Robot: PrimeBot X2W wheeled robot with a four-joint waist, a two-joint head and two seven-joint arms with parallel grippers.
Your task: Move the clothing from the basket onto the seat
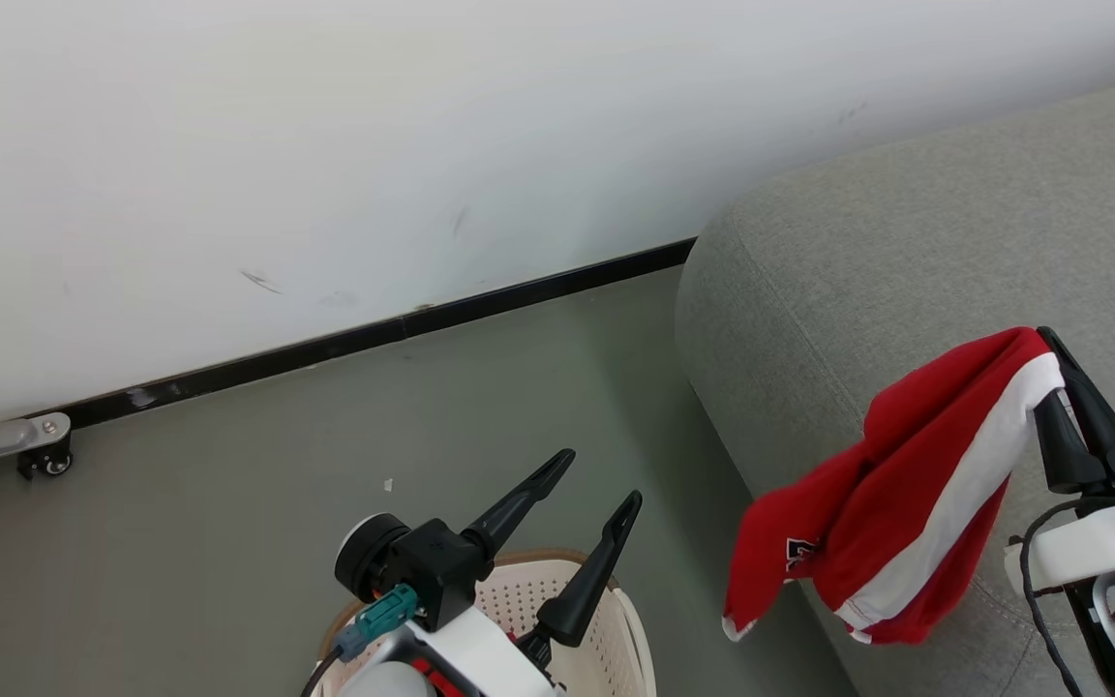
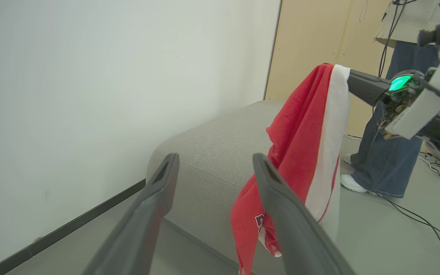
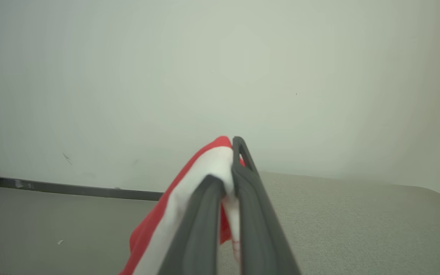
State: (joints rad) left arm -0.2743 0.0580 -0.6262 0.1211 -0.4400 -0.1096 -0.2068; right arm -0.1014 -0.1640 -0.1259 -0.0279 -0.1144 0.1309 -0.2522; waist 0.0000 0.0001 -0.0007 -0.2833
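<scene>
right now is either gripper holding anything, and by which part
The right gripper pinches a red garment at the top of its white stripe; the rest hangs free. The left gripper is open, holding nothing.

Red clothing (image 1: 891,484) with white stripe is hanging limp, pinched in right gripper (image 1: 1043,368), dangling over grey seat (image 1: 906,252) at its rounded edge. Cream perforated basket (image 1: 616,629) is sitting on floor (image 1: 277,503), left of seat.
</scene>
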